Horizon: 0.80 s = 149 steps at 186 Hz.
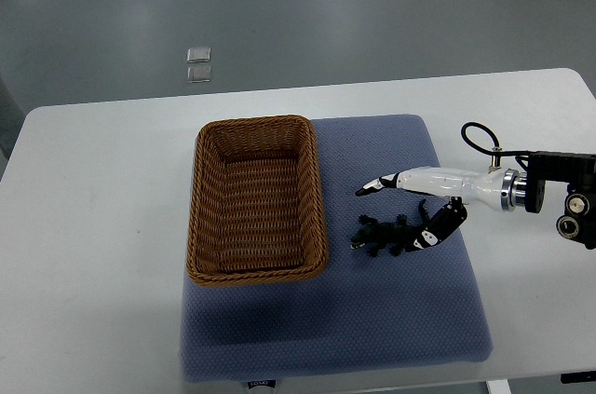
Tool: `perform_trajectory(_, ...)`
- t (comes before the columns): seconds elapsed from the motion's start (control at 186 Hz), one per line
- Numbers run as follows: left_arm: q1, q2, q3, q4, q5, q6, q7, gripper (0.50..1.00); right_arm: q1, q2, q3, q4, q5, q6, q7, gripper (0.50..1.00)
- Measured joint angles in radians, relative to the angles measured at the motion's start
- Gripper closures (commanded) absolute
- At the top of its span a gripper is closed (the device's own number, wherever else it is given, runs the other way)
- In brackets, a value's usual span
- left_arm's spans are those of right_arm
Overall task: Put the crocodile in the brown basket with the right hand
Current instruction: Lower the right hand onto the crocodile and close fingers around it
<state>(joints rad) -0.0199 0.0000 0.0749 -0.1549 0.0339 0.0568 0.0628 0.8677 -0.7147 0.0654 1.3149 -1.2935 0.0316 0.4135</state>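
While the crocodile (pixel 380 236) lies outside the basket, we record the following.
Crocodile: flat on the blue mat (pixel 372 338), just right of the brown basket (pixel 253 122), not in it.
Right hand (pixel 421 206): poised at the crocodile's tail end.
Fingers (pixel 414 176): spread, gripping nothing; the lower digit seems to touch the toy, which we cannot confirm.
Step in hand: we judge it the grasp, not yet closed.
Next move: close on the body, lift clear of the rim, carry left, release inside.

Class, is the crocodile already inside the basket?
No: the crocodile lies on the mat, to the right of the basket, which holds nothing.
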Motion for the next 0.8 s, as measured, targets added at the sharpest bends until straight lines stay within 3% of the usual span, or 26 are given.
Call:
perform_trajectory(0.424, 0.0, 0.0, 0.0, 0.0, 0.0, 0.0, 0.0, 0.5, -0.037, 0.013, -0.004, -0.014, -0.167, -0.117, -0.007, 0.609)
perform_trajectory(0.799, 0.0, 0.0, 0.0, 0.0, 0.0, 0.0, 0.0, 0.5, -0.064, 0.023, -0.009, -0.023, -0.287, -0.151, -0.021, 0.63)
